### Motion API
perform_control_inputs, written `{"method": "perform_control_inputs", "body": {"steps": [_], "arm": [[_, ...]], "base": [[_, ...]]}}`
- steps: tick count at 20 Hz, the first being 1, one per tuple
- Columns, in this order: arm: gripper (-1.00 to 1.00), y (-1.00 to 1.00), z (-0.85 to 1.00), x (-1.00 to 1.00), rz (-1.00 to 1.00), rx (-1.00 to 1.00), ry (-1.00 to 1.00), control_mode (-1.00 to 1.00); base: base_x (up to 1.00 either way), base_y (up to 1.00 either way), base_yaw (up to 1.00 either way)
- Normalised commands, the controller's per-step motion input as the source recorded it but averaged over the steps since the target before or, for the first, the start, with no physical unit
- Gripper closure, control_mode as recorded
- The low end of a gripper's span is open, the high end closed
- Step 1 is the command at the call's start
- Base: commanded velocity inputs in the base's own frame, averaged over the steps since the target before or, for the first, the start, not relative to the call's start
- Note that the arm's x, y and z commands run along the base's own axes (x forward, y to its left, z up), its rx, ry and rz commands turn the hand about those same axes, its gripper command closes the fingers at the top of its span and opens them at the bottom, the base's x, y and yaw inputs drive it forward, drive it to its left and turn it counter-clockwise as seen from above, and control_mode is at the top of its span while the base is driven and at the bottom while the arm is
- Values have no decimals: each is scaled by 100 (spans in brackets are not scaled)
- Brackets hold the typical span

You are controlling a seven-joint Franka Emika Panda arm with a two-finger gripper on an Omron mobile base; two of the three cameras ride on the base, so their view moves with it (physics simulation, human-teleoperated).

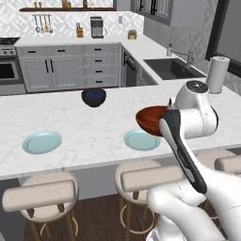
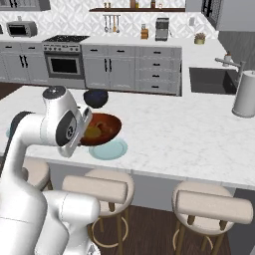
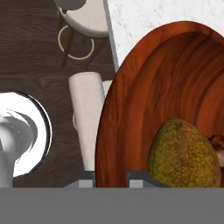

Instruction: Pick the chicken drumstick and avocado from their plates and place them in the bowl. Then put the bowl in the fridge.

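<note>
Left base view: padded stools [image 1: 42, 195] stand nearest, under the edge of the marble island counter [image 1: 84, 127]. Two pale blue plates lie on the counter, one at left [image 1: 42, 141], one at centre [image 1: 140, 140], both bare. The reddish-brown bowl [image 1: 151, 118] is held off the counter above the centre plate, at the arm's end. A dark blue-black bowl [image 1: 93, 97] sits farther back.

Right base view: the bowl [image 2: 102, 128] hangs tilted over a plate [image 2: 110, 149], yellow-green and orange-brown contents visible inside. A paper towel roll [image 2: 245, 93] stands at right.

Hand view: the gripper [image 3: 111, 178] is pinched shut on the bowl's rim, a fingertip [image 3: 85, 179] outside and the other inside. The avocado [image 3: 183, 155] rests in the bowl [image 3: 144, 100]; the chicken drumstick [image 3: 217, 144] shows just beside it at the frame edge.
</note>
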Motion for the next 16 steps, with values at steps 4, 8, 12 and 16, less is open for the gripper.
{"method": "perform_control_inputs", "body": {"steps": [4,8,12,16], "arm": [[100,-3,30,-100,10,-6,-1,-100],[100,0,12,-100,0,0,0,-100],[100,-1,0,-100,0,0,-11,-100],[100,0,0,-60,0,0,-6,-100]], "base": [[0,0,0],[0,0,0],[0,0,0],[0,0,0]]}}
